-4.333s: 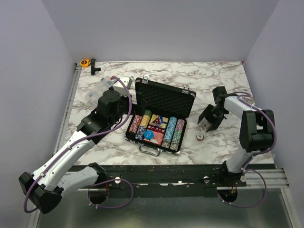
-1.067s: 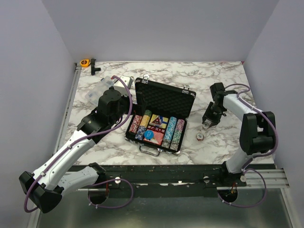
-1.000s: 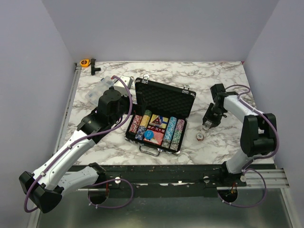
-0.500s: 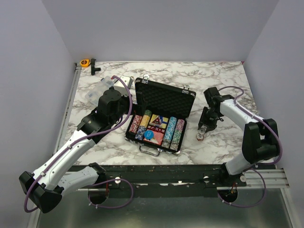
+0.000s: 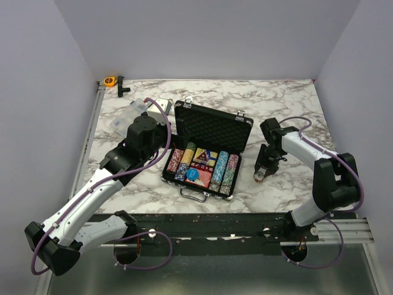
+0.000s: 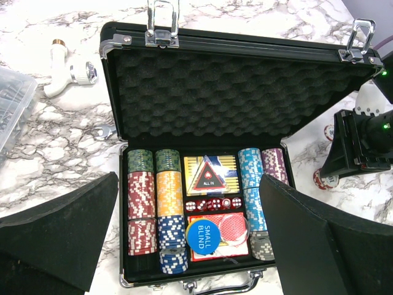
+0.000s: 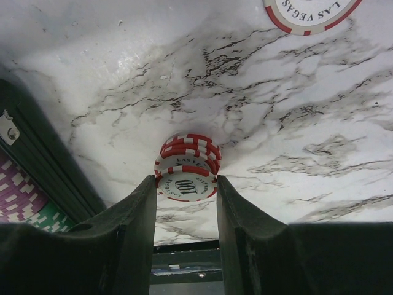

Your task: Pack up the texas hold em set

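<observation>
The briefcase [image 5: 212,128] stands open at the centre of the table [image 5: 288,101], with its handle toward the near edge and its lid tilted back. Rows of poker chips [image 6: 156,203] fill both sides of the tray. In the middle section the blue disc [image 6: 207,235] lies on the red card deck [image 6: 230,224].

The left pincer [image 6: 187,181] is left of the case and faces the open tray. Its fingers are fully apart and hold nothing. The clear plastic box [image 5: 126,114] lies near the table's left edge, beside this arm.

The right pincer [image 7: 185,184] is at table level with its fingers partly apart, pinching a red-and-white chip by its edges just above a stack of such chips [image 7: 186,172]. The stack rests on the table just beside the case's right wall. A loose chip [image 7: 310,9] lies farther out, apart from the stack. Beyond it, bare marble runs to the right edge.
</observation>
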You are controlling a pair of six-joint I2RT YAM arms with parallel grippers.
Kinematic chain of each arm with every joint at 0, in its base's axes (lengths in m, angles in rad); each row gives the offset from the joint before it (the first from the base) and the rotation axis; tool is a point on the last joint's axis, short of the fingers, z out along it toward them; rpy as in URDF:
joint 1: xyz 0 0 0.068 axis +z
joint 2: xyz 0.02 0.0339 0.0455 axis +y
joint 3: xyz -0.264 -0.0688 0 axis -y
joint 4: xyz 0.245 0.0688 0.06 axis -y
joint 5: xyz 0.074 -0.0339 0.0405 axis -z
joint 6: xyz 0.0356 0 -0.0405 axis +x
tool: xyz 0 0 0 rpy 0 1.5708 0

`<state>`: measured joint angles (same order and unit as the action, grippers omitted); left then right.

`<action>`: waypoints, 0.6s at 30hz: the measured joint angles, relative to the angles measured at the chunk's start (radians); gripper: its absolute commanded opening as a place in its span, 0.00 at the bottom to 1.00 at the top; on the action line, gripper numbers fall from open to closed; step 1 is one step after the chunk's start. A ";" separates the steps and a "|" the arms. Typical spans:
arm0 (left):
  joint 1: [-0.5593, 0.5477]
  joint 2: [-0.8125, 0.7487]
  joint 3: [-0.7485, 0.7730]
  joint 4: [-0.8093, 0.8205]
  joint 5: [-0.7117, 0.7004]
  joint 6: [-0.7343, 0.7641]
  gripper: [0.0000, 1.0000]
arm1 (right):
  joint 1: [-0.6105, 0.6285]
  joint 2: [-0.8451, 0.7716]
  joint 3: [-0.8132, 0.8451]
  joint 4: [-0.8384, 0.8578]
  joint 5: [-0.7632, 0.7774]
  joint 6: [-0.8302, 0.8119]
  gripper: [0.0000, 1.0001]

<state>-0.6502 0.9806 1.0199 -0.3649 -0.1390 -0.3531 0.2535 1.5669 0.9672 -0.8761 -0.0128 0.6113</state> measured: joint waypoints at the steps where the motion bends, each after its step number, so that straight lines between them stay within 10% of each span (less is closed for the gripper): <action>1: 0.000 0.000 0.000 0.000 0.000 0.000 0.97 | 0.001 0.000 0.000 0.001 0.000 0.001 0.17; 18: 0.000 0.000 0.000 0.000 0.000 0.000 0.97 | 0.003 0.008 0.000 0.015 0.000 0.012 0.59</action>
<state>-0.6502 0.9806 1.0199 -0.3649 -0.1387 -0.3531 0.2565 1.5753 0.9676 -0.8612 -0.0128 0.6235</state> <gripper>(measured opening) 0.973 0.509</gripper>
